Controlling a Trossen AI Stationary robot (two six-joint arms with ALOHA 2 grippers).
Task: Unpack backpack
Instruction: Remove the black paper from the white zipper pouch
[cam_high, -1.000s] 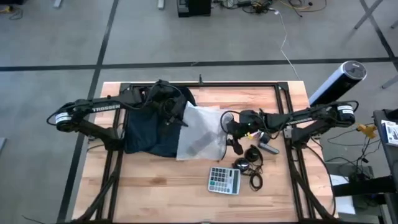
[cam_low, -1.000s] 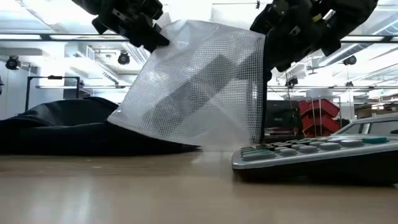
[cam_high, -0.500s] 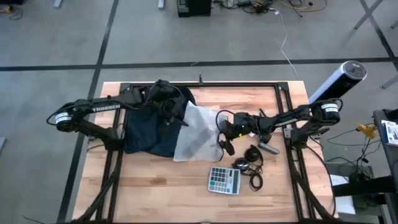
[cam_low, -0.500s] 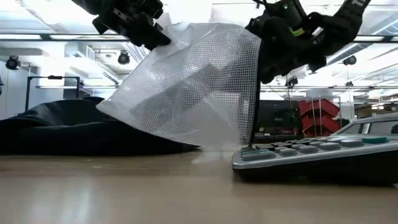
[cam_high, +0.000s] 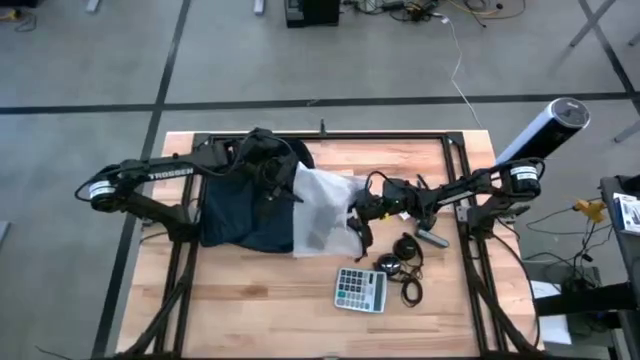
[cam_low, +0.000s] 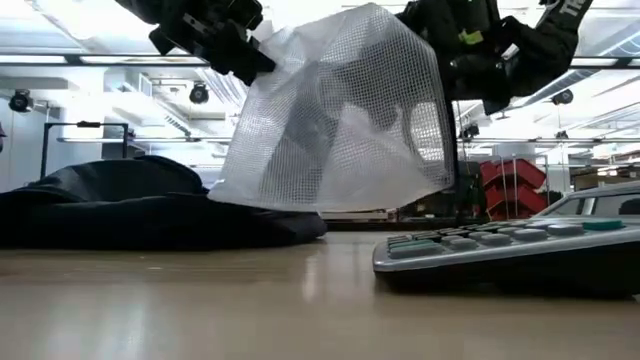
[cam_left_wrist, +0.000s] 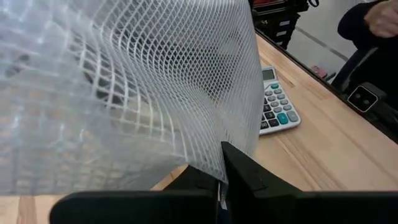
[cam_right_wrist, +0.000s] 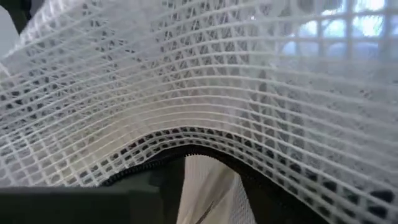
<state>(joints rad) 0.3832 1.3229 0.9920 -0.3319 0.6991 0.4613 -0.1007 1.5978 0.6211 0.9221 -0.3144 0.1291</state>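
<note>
Above the middle of the bench (cam_high: 250, 300), a white mesh pouch (cam_high: 325, 210) hangs stretched between the two claws, lifted clear of the wood in the low view. At the pouch's near-backpack edge, the left claw (cam_high: 283, 183) is clamped on the mesh; its arm reaches in from the left side of the bench, stretched almost flat across the backpack (cam_high: 240, 215). From the opposite side, the right arm extends low and nearly straight toward the centre, and the right claw (cam_high: 360, 212) is open under the pouch's other edge, the mesh draped over its fingers in its wrist view. Dark navy and slumped, the backpack lies on the left half of the bench beneath the left arm, its open end turned toward the pouch, whose lower edge overlaps it. Nearer the front edge sit a calculator (cam_high: 360, 290) and, just beside it, black headphones (cam_high: 400, 262) with cables.
</note>
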